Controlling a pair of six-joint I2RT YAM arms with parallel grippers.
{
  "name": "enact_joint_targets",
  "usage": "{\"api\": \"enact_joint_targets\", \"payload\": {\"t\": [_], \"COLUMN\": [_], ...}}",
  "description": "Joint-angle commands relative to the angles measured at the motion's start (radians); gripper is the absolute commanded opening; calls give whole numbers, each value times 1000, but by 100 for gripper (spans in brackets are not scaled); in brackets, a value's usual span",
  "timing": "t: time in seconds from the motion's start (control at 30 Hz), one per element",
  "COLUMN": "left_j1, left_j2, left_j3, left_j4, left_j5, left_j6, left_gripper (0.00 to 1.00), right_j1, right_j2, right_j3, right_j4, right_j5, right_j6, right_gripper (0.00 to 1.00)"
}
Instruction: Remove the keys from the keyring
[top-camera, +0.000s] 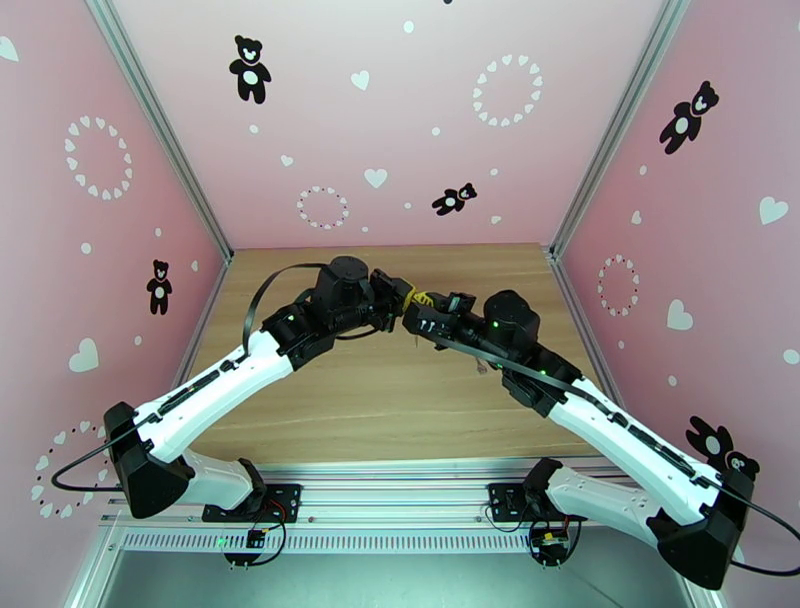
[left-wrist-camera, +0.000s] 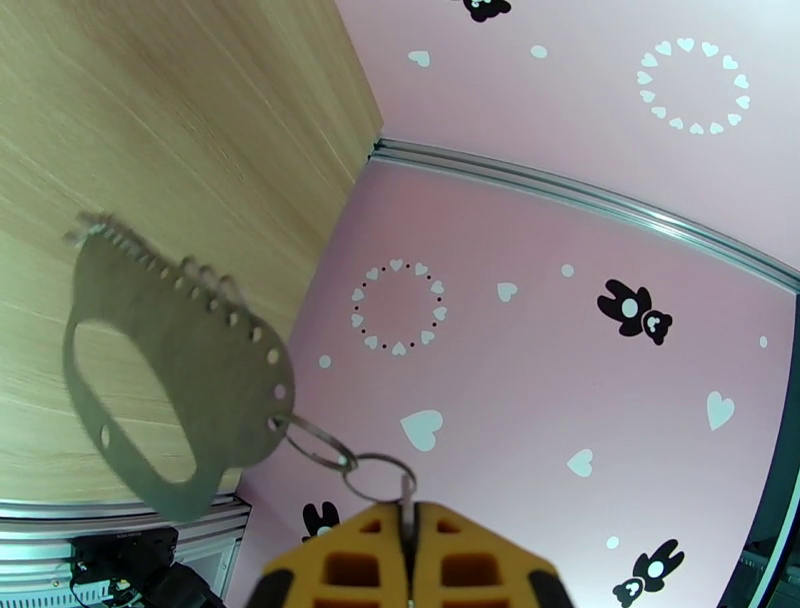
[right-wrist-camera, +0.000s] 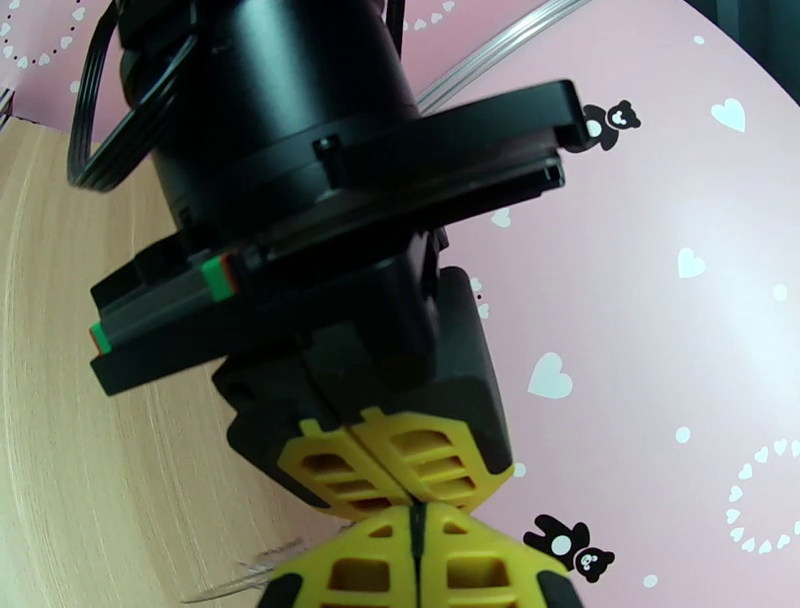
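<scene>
Left gripper and right gripper, both clamped shut, meet tip-to-tip in mid-air, evidently so one anchors while the other works. The keyring hangs free at ten o'clock of the left fingertips, flat grey tag outermost. Its small wire loop is pinched between them.

Table: wood grain, matt.
Keyring: flat grey metal, dull (blurred here).
Small rings: thin metal wire, faint sheen.
Left gripper: yellow plastic, smooth.
</scene>
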Motion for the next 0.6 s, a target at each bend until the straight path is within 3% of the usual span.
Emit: {"api": "enact_joint_targets", "payload": {"t": [0.0,0.33,0.57], "left_j1": [-13,8,42], "left_j2": [-28,-81,-151], "left_j3": [35,20,-19], "left_j4": [-29,-45,-89], "left_j5": [18,-9,-90], "left_j6": [45,83,285], "left_gripper": [12,29,39], "right_j1": [-18,-45,-61], "right_j2": [16,20,52], "right_j3": [58,109,230], "right_j4": [-44,-186,-359], "right_j5": [29,-48,-36], "right_j6": [60,115,371], "right_gripper": [0,0,0]}}
